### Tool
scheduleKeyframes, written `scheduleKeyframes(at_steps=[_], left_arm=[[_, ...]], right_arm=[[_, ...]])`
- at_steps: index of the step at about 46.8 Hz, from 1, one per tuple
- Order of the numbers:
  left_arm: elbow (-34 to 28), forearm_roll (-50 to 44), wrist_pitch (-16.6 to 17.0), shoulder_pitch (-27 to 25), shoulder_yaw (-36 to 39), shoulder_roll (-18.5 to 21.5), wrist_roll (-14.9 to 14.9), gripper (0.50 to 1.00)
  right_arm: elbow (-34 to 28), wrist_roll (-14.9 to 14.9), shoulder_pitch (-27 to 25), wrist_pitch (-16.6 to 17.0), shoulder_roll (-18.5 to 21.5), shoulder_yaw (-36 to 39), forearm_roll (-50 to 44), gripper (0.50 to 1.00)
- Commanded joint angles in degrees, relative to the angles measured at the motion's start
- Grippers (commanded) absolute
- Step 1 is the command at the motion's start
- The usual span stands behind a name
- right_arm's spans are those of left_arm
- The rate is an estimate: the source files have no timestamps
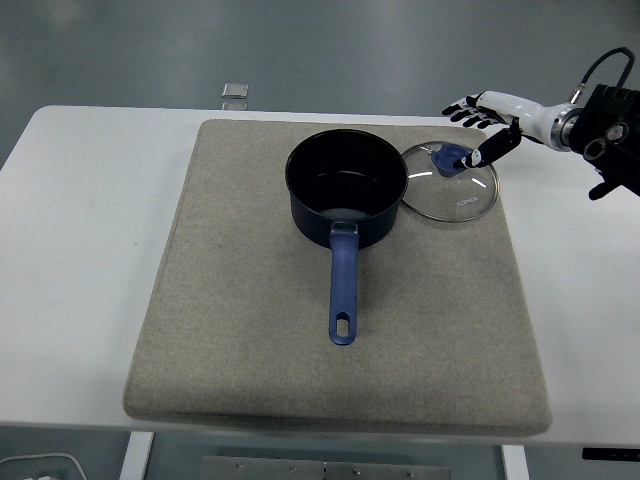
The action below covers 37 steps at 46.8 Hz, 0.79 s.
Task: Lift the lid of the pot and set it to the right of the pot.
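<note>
— Where is the glass lid (451, 183) at this point?

— Flat on the grey mat (250, 340), just beside the dark pot (346, 192) on its right, its rim nearly touching the pot's wall. The blue knob (449, 159) points up.

— And the right hand (484, 118)?

— Fingers spread and holding nothing, though one fingertip (470, 161) sits right at the knob (whether it touches, I cannot tell). The left arm is not in view.

— So the placing looks done?

— As I judge it, yes; what remains is getting the hand clear without disturbing the lid.

— How to do that well?

— Lift that low finger straight up off the knob first, then draw the arm back toward the right edge. Dragging sideways while the fingertip is low could catch the knob and slide the lid into the pot, or tip it (glass on a soft mat will probably not skid far, but the pot's long blue handle (343, 290) side is best left undisturbed).
</note>
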Motion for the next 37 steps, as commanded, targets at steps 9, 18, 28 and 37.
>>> scheduleKeyframes(at_steps=[9, 18, 28, 37], left_arm=[[0.0, 0.0, 0.0, 0.0, 0.0, 0.0, 0.0, 1.000], [0.0, 0.0, 0.0, 0.0, 0.0, 0.0, 0.0, 1.000], [0.0, 0.0, 0.0, 0.0, 0.0, 0.0, 0.0, 1.000], [0.0, 0.0, 0.0, 0.0, 0.0, 0.0, 0.0, 1.000]], right_arm=[[0.0, 0.0, -0.3, 5.9, 0.0, 5.3, 20.1, 0.893], [-1.3, -0.1, -1.0, 6.4, 0.2, 6.1, 31.7, 0.893], [-2.4, -0.6, -2.2, 7.6, 0.4, 7.7, 43.9, 0.893], [-2.7, -1.7, -3.4, 8.7, 0.5, 7.7, 53.9, 0.895]])
